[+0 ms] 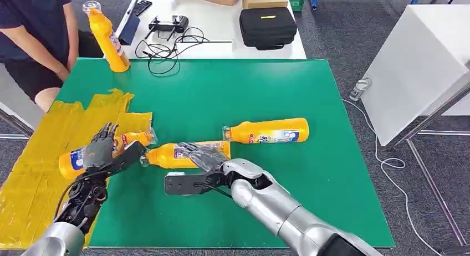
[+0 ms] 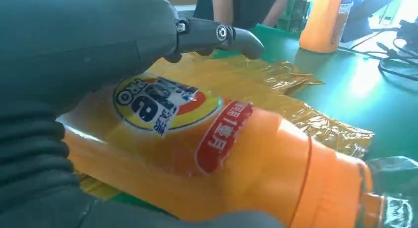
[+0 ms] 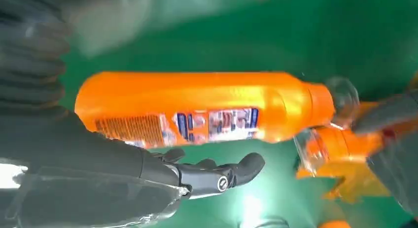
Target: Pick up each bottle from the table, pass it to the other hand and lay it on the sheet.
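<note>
From the head view, we see four orange bottles. One stands upright at the far left corner of the green surface (image 1: pixel 221 90), near a seated person (image 1: pixel 39 40). A second bottle (image 1: pixel 269 131) lies on its side mid-surface, well apart from both arms. A third bottle (image 1: pixel 185 154) lies on the green just beside the yellow sheet (image 1: pixel 33 173), and our right robot hand (image 1: pixel 202 156) rests over its body with fingers draped across it. They have not closed round it. A fourth bottle (image 1: pixel 105 150) lies on the sheet, partly under our left robot hand (image 1: pixel 101 148), whose fingers point up and apart.

In the left wrist view, the fourth bottle (image 2: pixel 222 159) lies close against the palm, its clear cap pointing to the lower right, the crinkled sheet (image 2: pixel 296 104) under and behind it. The thumb (image 2: pixel 217 35) stands off above the label, so we judge this robot hand to be spread and gripping nothing.

In the right wrist view, the third bottle (image 3: pixel 202 107) lies lengthwise beside the palm, with the thumb (image 3: pixel 222 173) reaching out apart from it and green showing between. The grip looks unformed.

The step in hand, as we judge it, is taking up this third bottle. We should close round the middle of the body, not the tapered neck, and lift it level. Its cap sits just beside the fourth bottle's cap, so we should rise straight up to avoid knocking it.
</note>
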Tool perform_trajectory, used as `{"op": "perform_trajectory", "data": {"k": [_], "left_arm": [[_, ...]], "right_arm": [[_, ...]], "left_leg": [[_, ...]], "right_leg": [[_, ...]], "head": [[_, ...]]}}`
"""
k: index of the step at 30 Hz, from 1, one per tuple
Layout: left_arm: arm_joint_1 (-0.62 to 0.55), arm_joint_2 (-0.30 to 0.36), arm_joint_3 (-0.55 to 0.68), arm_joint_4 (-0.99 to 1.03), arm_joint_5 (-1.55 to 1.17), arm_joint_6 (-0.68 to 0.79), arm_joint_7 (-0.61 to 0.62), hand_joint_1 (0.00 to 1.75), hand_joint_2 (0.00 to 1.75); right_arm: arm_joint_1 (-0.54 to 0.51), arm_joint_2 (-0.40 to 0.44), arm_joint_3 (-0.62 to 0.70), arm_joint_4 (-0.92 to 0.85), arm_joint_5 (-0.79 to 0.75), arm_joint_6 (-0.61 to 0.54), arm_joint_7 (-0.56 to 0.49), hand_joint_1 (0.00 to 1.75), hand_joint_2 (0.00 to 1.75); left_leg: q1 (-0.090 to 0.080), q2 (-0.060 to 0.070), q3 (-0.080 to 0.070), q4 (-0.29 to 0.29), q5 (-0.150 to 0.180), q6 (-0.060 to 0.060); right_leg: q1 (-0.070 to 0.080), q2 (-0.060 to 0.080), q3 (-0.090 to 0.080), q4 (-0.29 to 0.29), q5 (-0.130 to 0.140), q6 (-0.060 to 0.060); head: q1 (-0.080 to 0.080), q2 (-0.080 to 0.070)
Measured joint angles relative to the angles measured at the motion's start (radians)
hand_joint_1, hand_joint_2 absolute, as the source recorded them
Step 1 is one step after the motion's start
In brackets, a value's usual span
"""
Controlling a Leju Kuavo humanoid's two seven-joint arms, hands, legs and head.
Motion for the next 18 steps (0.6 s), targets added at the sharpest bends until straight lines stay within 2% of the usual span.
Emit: {"op": "perform_trajectory", "data": {"k": [8,14,18], "left_arm": [[-0.017,-0.001,0.049,0.000,0.096,-0.018,-0.064,0.00,0.00],[-0.027,-0.007,0.085,0.000,0.149,-0.034,-0.109,0.00,0.00],[-0.029,-0.012,0.093,0.000,0.161,-0.033,-0.110,0.00,0.00]], "right_arm": [[-0.004,0.005,0.021,0.045,0.018,-0.005,0.035,0.00,1.75],[-0.034,0.010,0.036,0.083,0.083,-0.139,0.144,0.00,1.75],[-0.048,0.013,0.039,0.097,0.111,-0.203,0.173,0.00,1.75]], "left_leg": [[0.000,0.001,0.000,0.000,0.000,0.000],[0.000,0.001,0.000,0.000,0.000,0.000],[0.000,0.001,0.000,0.000,0.000,0.000]], "right_leg": [[0.000,0.000,0.000,0.000,0.000,0.000],[0.000,0.000,0.000,0.000,0.000,0.000],[0.000,0.000,0.000,0.000,0.000,0.000]], "head": [[0.000,0.000],[0.000,0.000],[0.000,0.000]]}}
